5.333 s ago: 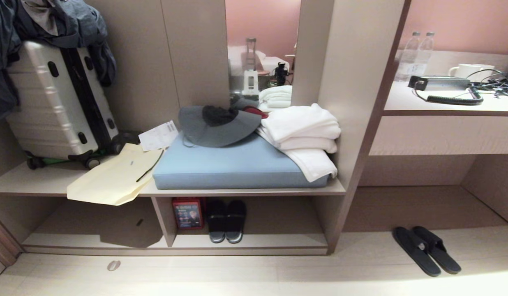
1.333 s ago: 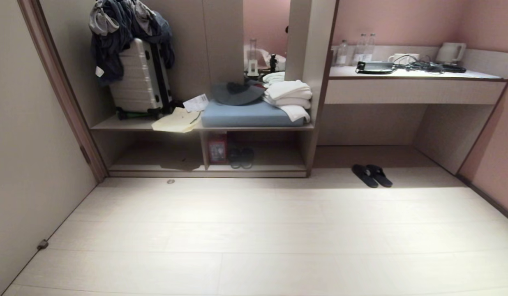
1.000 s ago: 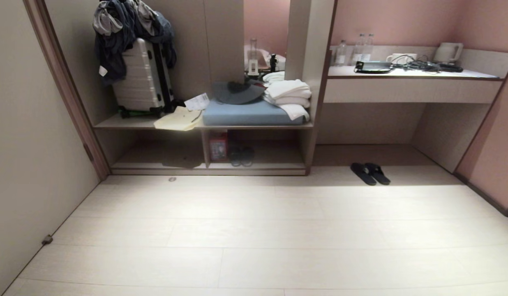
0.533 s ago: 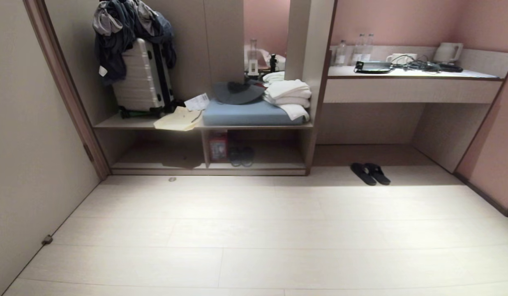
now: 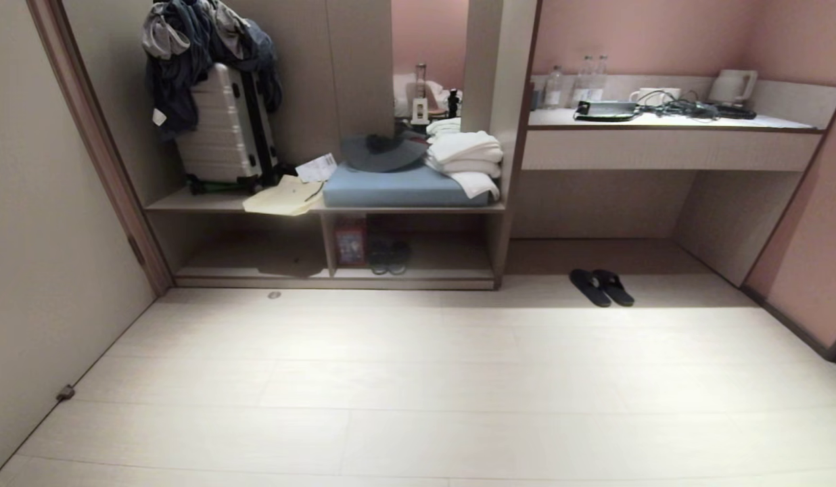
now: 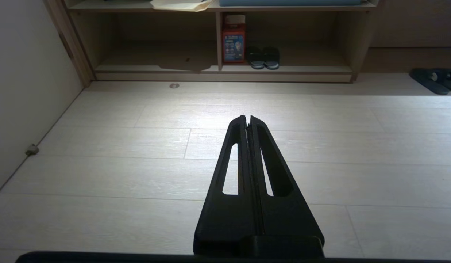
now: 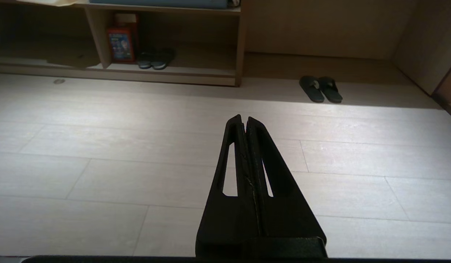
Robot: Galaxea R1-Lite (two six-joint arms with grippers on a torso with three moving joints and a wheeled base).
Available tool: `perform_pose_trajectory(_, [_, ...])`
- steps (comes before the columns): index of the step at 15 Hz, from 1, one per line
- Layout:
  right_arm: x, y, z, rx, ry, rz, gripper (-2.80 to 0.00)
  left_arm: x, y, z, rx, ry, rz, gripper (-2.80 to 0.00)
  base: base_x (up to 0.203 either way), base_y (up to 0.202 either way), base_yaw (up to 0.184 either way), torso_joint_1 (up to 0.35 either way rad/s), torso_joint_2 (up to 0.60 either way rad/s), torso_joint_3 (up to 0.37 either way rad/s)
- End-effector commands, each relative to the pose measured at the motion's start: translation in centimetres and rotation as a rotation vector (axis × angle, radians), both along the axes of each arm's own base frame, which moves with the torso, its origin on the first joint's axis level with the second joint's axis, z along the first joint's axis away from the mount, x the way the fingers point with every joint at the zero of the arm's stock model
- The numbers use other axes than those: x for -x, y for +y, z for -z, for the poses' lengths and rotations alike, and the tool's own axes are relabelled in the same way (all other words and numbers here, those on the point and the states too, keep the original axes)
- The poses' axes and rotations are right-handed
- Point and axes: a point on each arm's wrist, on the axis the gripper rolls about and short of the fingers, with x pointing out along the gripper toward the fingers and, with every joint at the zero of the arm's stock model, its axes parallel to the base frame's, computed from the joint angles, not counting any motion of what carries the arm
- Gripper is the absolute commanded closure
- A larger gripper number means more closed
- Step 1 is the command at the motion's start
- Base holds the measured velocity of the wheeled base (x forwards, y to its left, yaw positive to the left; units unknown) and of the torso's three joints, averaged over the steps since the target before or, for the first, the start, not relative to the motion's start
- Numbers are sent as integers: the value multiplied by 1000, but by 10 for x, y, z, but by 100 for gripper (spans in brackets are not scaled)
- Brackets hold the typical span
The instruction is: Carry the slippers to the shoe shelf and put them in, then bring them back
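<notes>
A: Contents of low beige wood-grain shoe shelf [image 5: 418,273]?
B: Red box [image 5: 350,241], dark slide-sandal pair [image 5: 389,258]. Flat black slide slippers [image 5: 601,287] lie on floor under the desk recess. Both grippers' fingers [image 6: 243,146] together, empty.

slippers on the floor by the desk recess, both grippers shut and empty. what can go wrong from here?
1. Wrong pair: the slippers lie on the floor, but a dark slide-sandal pair already sits in the shoe shelf and could be mistaken for them.
2. Little spare room near the divider: that pair and a red box stand there, so placing could knock them.
3. The left gripper and right gripper are both shut; reaching without opening would likely just push the flat slippers.
</notes>
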Motion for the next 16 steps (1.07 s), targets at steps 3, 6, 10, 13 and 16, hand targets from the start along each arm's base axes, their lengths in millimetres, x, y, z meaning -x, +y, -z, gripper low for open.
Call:
perform_pose_trajectory(3, [0, 0, 0, 1, 1, 0, 0, 0, 0, 0, 1, 2, 0, 0, 0, -194, 1, 1, 1, 3])
perform_pose_trajectory(6, [0, 0, 0, 1, 0, 0, 0, 0, 0, 0, 3, 0, 0, 0, 0, -188, 2, 2, 1, 0])
perform_pose_trajectory(10, [0, 0, 0, 1, 1, 0, 0, 0, 0, 0, 4, 1, 0, 0, 0, -46, 1, 1, 2, -1])
perform_pose_trajectory(13, [0, 0, 0, 1, 1, 0, 0, 0, 0, 0, 4, 1, 0, 0, 0, 0, 0, 0, 0, 0])
perform_pose_trajectory(16, [0, 0, 0, 1, 1, 0, 0, 0, 0, 0, 3, 2, 0, 0, 0, 0, 0, 0, 0, 0])
